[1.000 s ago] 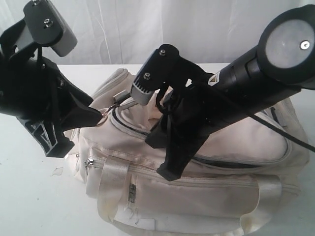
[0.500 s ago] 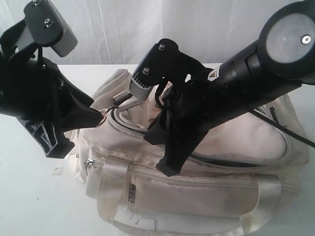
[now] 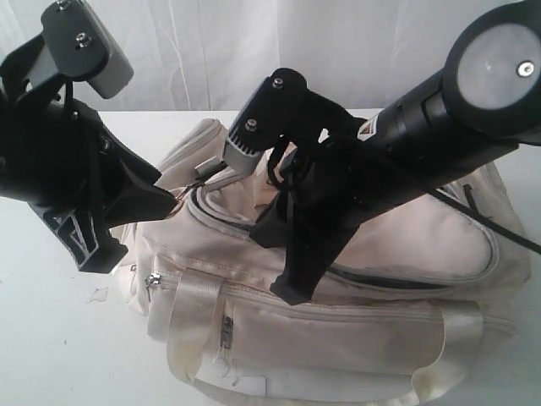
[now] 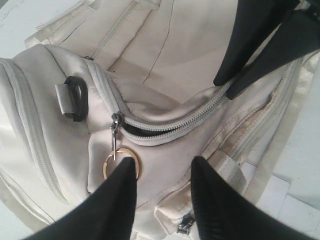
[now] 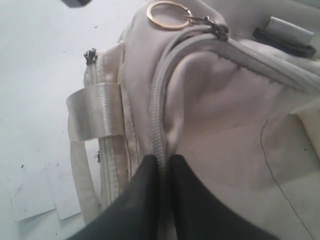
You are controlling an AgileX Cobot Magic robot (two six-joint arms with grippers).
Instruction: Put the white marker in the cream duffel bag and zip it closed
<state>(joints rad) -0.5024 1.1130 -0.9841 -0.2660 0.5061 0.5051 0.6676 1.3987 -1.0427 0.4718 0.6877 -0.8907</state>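
Note:
The cream duffel bag [image 3: 380, 338] lies on the white table, its grey top zip [image 4: 165, 127] showing a short dark gap near one end. A gold ring [image 4: 112, 159] hangs from the zip's slider. My left gripper [image 4: 162, 167] stands open at that end of the bag, one finger over the ring; in the exterior view its tip [image 3: 173, 199] meets the bag's left end. My right gripper [image 5: 163, 162] reaches across the bag's front and is shut on the zip's edge [image 5: 159, 125]; its tip [image 3: 287, 292] shows in the exterior view too. The white marker is out of view.
The table [image 3: 51, 338] is white, with a white curtain [image 3: 254, 42] behind. Flat white paper pieces [image 5: 35, 192] lie beside the bag. A black clip [image 5: 285, 35] and a side-pocket zip pull [image 5: 90, 55] sit on the bag's end. Both arms crowd over the bag.
My right arm has hardly moved, and the bag and its dark zip gap look unchanged. The left arm has stayed still.

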